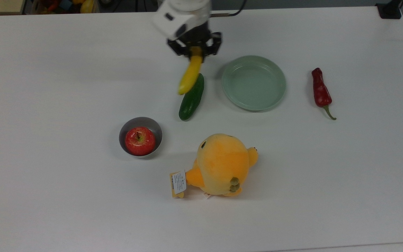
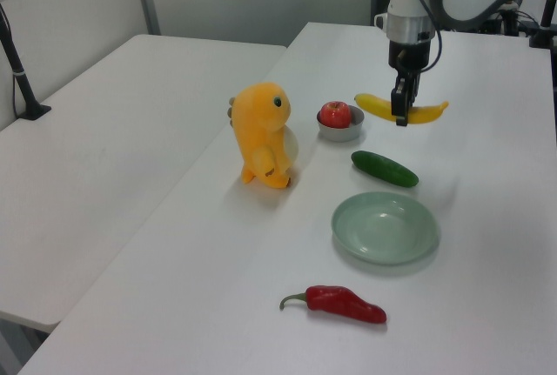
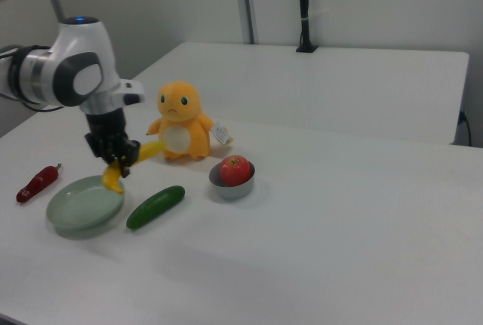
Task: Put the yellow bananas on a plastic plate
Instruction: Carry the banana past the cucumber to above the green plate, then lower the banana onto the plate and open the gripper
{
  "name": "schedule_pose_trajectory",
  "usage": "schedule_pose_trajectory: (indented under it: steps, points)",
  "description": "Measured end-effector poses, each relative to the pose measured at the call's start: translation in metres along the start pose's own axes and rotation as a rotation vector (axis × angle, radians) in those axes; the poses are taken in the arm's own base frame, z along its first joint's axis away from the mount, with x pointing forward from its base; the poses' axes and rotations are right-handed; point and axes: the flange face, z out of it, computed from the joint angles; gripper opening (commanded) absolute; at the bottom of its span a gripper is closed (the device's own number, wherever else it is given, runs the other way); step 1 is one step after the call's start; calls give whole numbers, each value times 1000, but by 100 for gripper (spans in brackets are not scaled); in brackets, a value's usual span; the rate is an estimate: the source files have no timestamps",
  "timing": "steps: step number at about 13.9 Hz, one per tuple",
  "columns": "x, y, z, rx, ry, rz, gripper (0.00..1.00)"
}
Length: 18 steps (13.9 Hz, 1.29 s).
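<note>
The yellow banana (image 1: 190, 74) (image 2: 379, 106) (image 3: 149, 151) hangs in the air, held around its middle by my gripper (image 1: 195, 51) (image 2: 401, 114) (image 3: 115, 165), which is shut on it. In the top view one end of it overlaps the upper end of the green cucumber (image 1: 191, 97). The pale mint-green plastic plate (image 1: 254, 82) (image 2: 385, 227) (image 3: 83, 204) lies empty on the white table, just off the top view's right of the gripper. In the left view the banana hovers above and beyond the cucumber (image 2: 384, 169), farther back than the plate.
A grey bowl (image 1: 140, 137) holds a red apple (image 1: 140, 140). An orange plush toy (image 1: 221, 164) stands in front of the cucumber. A red chili pepper (image 1: 320, 91) lies past the plate on the top view's right.
</note>
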Motion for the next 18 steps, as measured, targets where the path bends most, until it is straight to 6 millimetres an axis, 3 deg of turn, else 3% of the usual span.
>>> schedule_pose_trajectory:
  steps: [2,5,6,9,10,11,12,13,15,18]
  points:
    - [-10,-51,7,0,-13,-31,4]
    - [-14,-86,16,-1,-25,-64,5]
    - [-13,-92,19,-2,-28,-72,10]
    - [-4,-124,43,6,-24,-119,15]
    - [0,-140,60,13,-11,-142,20]
    - [2,-156,78,18,5,-166,42]
    - [2,-170,94,22,9,-188,75]
    - [1,-177,102,23,3,-199,100]
    - [-3,-188,112,23,-11,-217,100]
    - [-2,-189,113,15,-7,-227,100]
